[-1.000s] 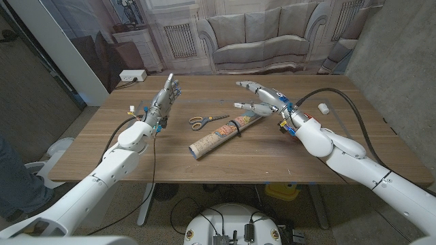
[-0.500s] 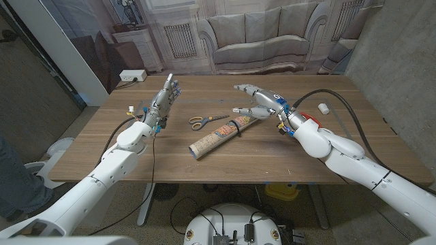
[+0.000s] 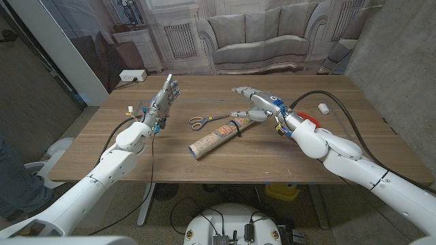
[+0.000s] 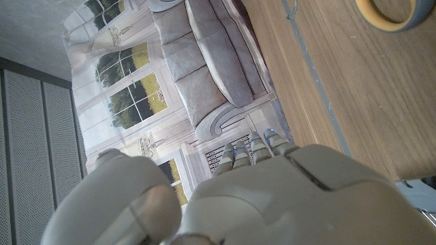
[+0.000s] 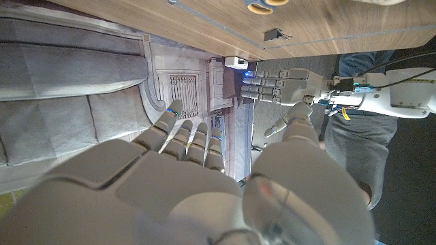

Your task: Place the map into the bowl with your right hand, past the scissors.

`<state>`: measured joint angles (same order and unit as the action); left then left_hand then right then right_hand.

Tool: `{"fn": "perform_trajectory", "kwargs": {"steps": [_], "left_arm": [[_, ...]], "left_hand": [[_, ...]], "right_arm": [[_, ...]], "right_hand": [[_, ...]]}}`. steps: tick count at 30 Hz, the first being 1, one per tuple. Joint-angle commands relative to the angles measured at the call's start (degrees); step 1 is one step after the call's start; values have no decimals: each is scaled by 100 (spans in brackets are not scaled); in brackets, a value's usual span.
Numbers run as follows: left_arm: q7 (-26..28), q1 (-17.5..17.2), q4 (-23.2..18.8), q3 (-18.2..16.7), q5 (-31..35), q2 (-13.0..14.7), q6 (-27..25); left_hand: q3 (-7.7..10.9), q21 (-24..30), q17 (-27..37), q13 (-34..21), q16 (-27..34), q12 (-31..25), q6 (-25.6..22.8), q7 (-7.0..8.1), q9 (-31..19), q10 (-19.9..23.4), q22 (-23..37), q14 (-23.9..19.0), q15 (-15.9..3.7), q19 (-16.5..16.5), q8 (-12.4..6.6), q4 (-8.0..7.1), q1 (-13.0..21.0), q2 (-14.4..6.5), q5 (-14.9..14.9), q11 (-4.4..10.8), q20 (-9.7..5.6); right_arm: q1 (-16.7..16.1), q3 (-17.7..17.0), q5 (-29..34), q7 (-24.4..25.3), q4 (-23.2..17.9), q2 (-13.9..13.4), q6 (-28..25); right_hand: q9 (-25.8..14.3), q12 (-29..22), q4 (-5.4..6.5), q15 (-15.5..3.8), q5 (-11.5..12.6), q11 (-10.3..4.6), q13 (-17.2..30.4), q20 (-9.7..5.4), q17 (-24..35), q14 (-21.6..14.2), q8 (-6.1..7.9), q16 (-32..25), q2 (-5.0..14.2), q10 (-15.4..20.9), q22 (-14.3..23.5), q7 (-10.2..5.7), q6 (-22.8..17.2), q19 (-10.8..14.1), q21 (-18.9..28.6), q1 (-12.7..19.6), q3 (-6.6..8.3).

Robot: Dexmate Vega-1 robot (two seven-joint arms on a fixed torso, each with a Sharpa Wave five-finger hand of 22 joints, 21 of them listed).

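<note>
The rolled map (image 3: 216,135) lies diagonally on the table's middle, a dark band around its far part. Just behind its left side lie the scissors (image 3: 208,120), orange handles to the left; their handles (image 5: 262,6) also appear in the right wrist view. My right hand (image 3: 256,102) hovers over the map's far end, fingers spread and pointing left, holding nothing; whether it touches the map I cannot tell. My left hand (image 3: 165,98) is raised at the table's left, fingers straight and apart, holding nothing, and it shows as the left hand (image 5: 286,88) in the right wrist view.
A small white object (image 3: 323,107) lies at the table's right, near the black cable (image 3: 327,93) of my right arm. The ring with a grey rim (image 4: 385,11) in the left wrist view is a handle of the scissors. A person's leg (image 3: 15,178) stands at the picture's left edge.
My right hand has moved slightly left and lower, closer over the map's far end. The left hand, map and scissors have stayed where they were.
</note>
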<state>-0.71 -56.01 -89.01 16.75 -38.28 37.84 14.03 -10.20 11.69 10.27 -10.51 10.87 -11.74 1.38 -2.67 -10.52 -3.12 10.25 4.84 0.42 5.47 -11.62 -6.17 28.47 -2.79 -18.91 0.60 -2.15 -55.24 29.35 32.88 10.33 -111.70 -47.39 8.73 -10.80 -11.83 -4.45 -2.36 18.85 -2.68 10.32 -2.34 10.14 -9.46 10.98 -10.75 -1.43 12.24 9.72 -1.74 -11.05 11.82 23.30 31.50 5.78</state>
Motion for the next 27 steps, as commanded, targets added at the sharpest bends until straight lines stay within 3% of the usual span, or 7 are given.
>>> {"fn": "perform_trajectory", "kwargs": {"steps": [1, 27], "left_arm": [[-41, -5, 64, -24, -26, 8, 38], [-40, -11, 95, -48, -46, 10, 49]], "left_hand": [[-36, -3, 29, -27, -6, 15, -17, 7, -13, 0, 18, 24, -8, 14, 35, 14, 17, -25, -15, -14, -161], [-62, -6, 29, -27, -7, 15, -21, -3, -13, 4, 18, 28, -6, 18, 36, 15, 22, -32, -14, -13, -160]], "right_arm": [[143, 166, 288, -137, -36, -3, -220], [413, 459, 710, -561, -50, -39, -611]], "right_hand": [[-13, 27, -58, -244, 39, -36, 25, -486, 18, 28, -7, 19, 0, -21, 19, -37, 42, 62, -20, 82, 13], [-19, 63, -229, -293, 132, -76, 26, -519, 26, 120, -22, 33, 24, -200, 26, -161, 207, 13, -178, 407, 100]]}}
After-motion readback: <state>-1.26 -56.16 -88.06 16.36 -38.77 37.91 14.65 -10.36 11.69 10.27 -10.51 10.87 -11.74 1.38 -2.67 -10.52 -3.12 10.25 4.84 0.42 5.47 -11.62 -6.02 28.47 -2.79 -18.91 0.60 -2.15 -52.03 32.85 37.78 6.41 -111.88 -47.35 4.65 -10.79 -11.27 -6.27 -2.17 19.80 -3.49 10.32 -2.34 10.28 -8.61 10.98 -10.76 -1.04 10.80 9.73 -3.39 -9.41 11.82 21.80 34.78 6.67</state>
